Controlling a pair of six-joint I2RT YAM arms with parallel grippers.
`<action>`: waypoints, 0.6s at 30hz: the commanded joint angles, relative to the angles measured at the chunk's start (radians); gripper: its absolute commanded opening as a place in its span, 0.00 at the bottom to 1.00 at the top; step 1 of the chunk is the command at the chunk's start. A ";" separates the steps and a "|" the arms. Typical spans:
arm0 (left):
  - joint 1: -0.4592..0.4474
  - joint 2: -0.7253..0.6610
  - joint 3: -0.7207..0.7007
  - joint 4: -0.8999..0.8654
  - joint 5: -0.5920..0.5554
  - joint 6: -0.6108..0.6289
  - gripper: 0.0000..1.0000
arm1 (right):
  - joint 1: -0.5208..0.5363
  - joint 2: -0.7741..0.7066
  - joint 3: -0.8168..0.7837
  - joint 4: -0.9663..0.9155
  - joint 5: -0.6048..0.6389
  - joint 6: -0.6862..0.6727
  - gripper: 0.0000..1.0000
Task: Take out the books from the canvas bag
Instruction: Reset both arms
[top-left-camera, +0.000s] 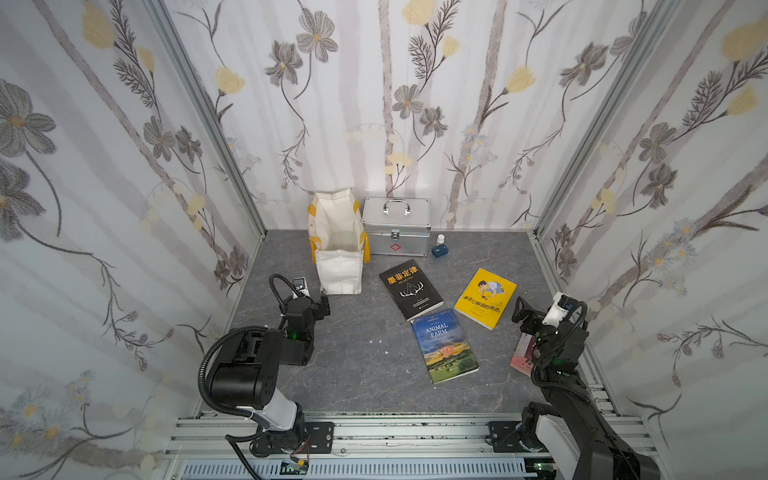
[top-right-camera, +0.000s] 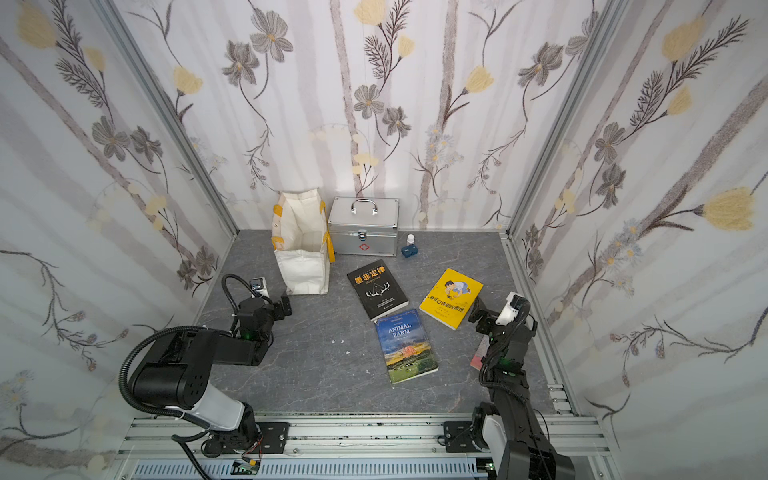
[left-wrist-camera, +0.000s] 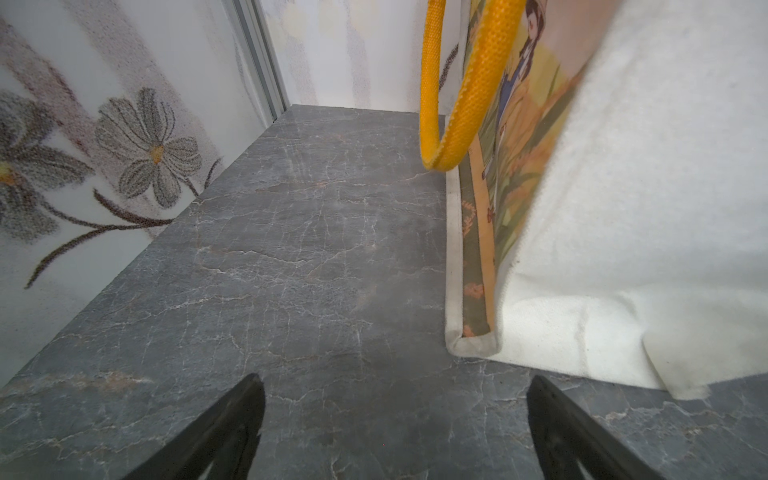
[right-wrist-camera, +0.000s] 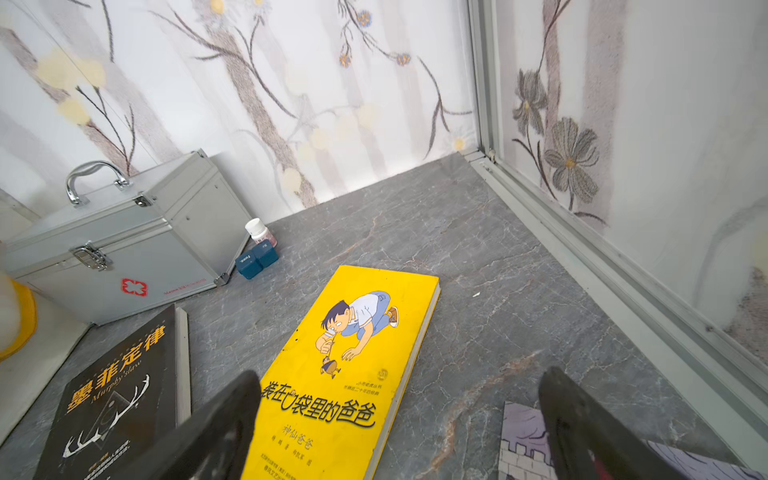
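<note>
Nearest the lens, at lower left in both top views, the left arm reaches toward the canvas bag (top-left-camera: 338, 270). The left gripper (left-wrist-camera: 395, 377) is spread wide and empty over the grey table (top-left-camera: 353, 357), just short of the bag's near corner. At centre-left the bag stands upright, mouth gaping, with nothing visible inside. It looks like soft cloth that would sag or tip if nudged, so its yellow strap (left-wrist-camera: 469, 83) seems the surest hold. Rightward, all the books lie flat on the table: the black book (top-left-camera: 409, 289), Animal Farm (top-left-camera: 444, 345), the yellow book (top-left-camera: 485, 297), and the pinkish book (top-left-camera: 521, 353), partly under the right arm. The right gripper (right-wrist-camera: 401, 372) gapes empty by the yellow book's near end. These look like light, bendy paperbacks with slick covers, best taken by a free edge.
</note>
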 joint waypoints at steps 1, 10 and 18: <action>0.000 0.002 0.001 0.046 -0.005 0.008 1.00 | 0.002 -0.073 -0.101 0.253 -0.020 -0.012 1.00; -0.001 0.001 0.001 0.047 -0.004 0.008 1.00 | 0.007 -0.319 -0.240 0.272 0.014 -0.079 1.00; -0.001 0.001 0.000 0.047 -0.004 0.008 1.00 | 0.005 -0.289 -0.281 0.403 0.131 -0.126 1.00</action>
